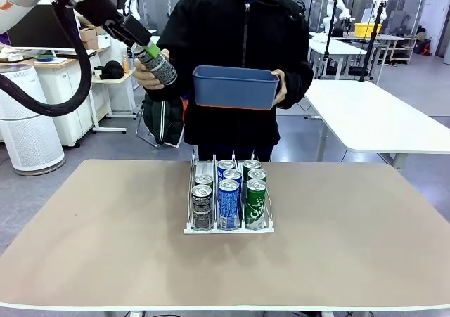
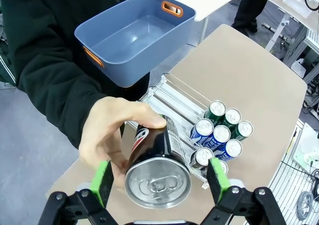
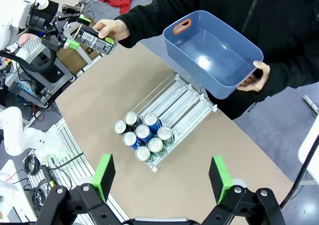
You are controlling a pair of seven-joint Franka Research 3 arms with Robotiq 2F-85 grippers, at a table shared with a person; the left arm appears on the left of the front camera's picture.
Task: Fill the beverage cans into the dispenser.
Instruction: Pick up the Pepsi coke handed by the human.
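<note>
Tan table (image 1: 351, 247), dispenser (image 1: 228, 222) mid-surface. Left gripper (image 2: 158, 184) spread wide, black can (image 2: 155, 167) between green pads, held by person's hand (image 2: 107, 135). Right gripper (image 3: 162, 174) released, cans (image 3: 143, 136) directly beyond.

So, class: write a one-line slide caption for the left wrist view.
Person's hand offers a black can between the open left gripper pads.

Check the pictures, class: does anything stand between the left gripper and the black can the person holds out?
Nothing does. The left gripper is open with the black can already between its green pads. The person's hand wraps the can's far end, behind the gripper, not in front of it.
</note>
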